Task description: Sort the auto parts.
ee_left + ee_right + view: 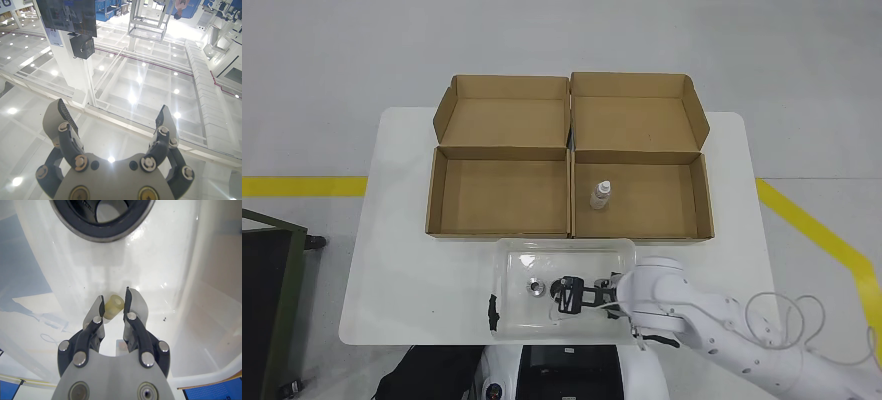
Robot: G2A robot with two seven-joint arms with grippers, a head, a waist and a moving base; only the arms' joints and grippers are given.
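Lying on the glossy floor of the clear plastic tray (562, 241), a pale yellow, hollow cylindrical bushing (113, 307) is clenched between the ridged pads of the right gripper (114, 294). A round steel bearing (88, 232) with a dark inner ring is seen just ahead, apart from the bushing. The tray's smooth curved walls are found well apart from the fingers. The left gripper (112, 103) is spread wide, its toothed fingers pointed at the ceiling.
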